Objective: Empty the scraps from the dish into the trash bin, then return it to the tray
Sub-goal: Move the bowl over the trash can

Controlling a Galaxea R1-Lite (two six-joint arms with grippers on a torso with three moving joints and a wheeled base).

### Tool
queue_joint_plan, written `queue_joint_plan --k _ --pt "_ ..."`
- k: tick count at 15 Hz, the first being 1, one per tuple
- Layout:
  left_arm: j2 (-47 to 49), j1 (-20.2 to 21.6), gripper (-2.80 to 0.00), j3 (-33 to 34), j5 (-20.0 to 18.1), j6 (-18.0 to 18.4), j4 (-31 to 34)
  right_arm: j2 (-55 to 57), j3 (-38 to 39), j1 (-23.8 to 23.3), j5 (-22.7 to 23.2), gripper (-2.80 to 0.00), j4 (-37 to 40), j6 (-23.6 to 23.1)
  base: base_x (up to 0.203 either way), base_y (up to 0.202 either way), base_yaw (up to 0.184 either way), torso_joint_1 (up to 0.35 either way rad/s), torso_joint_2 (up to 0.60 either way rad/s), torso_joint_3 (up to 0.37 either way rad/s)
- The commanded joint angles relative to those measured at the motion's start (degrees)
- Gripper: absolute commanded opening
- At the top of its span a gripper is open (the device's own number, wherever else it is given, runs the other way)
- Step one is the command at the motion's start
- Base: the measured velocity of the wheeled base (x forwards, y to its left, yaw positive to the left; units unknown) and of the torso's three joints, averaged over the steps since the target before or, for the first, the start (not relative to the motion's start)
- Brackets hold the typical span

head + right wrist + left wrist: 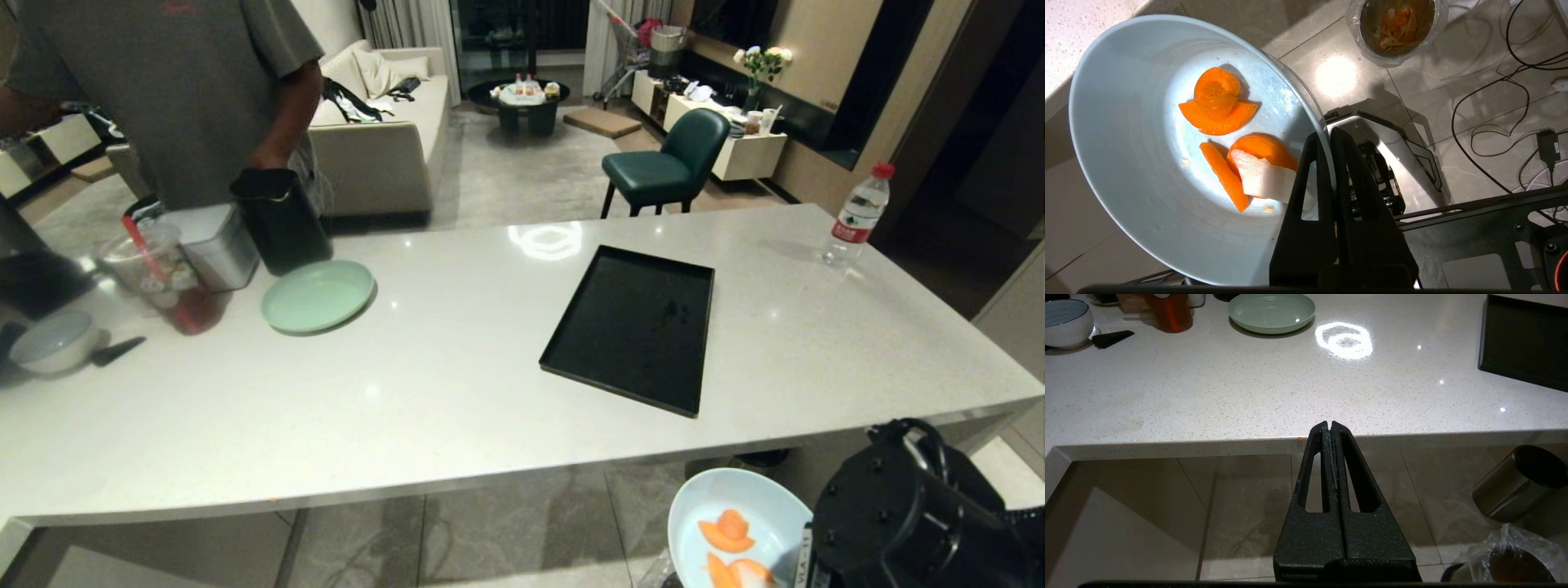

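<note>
Item, step in hand: the dish (1139, 171), a pale blue bowl, is held off the near right edge of the counter (424, 392), out over the floor, by the right gripper (1331, 136), whose fingers are pinched tight on the bowl's rim, one inside and one outside. The bowl is only partly tilted and the scraps (1233, 139) lie in it: orange carrot slices and a pale strip, none yet tipped out. Item, the trash bin (1396, 26): a small round bin under a crinkled clear bag, standing on the floor apart from the bowl and not beneath it; it already holds orange and pale peelings. Judgement: to do the emptying well, the bowl's low lip should first be brought directly over the bin's mouth, then rolled steeply enough for the damp slices to slide; since the mouth looks narrower than the bowl, a pour from close above seems safest, and the thin rim grip may slip if the wrist turns quickly. Item, the tray (633, 327): black, on the counter right of centre, nothing standing on it, awaiting the bowl's return. Item, left gripper (1330, 426): fingers pressed together on nothing, parked just off the counter's near edge. Other containers: a mint-green plate (317, 296), apparently bare, far left; a white-grey bowl (53, 341) at the left edge, contents not visible; a steel bin with black lid (1519, 482) on the floor near the bagged bin.
</note>
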Motion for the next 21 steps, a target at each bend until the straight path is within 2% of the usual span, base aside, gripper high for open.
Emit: queue_joint_plan --k 1,6,16,21 --pt "0.1 0.0 -2.8 0.0 0.1 -0.1 0.0 -0.1 0.1 0.0 -0.1 -2.8 0.2 0.4 0.0 0.0 0.0 0.0 0.0 0.0" --pt "0.1 0.0 -2.8 0.0 0.1 -0.1 0.0 -0.1 0.0 0.0 -0.2 -2.8 0.2 0.3 -0.025 0.0 0.001 0.002 0.0 0.0" --pt "0.1 0.0 -2.8 0.0 0.1 -0.1 0.0 -0.3 0.0 0.0 -0.1 -2.8 0.2 0.3 -0.186 0.0 -0.001 -0.002 0.0 0.002" --pt "0.1 0.0 -2.8 0.0 0.1 -0.1 0.0 -0.6 -0.2 0.1 -0.5 -2.8 0.6 -0.2 0.0 0.0 0.0 0.005 0.0 0.0"
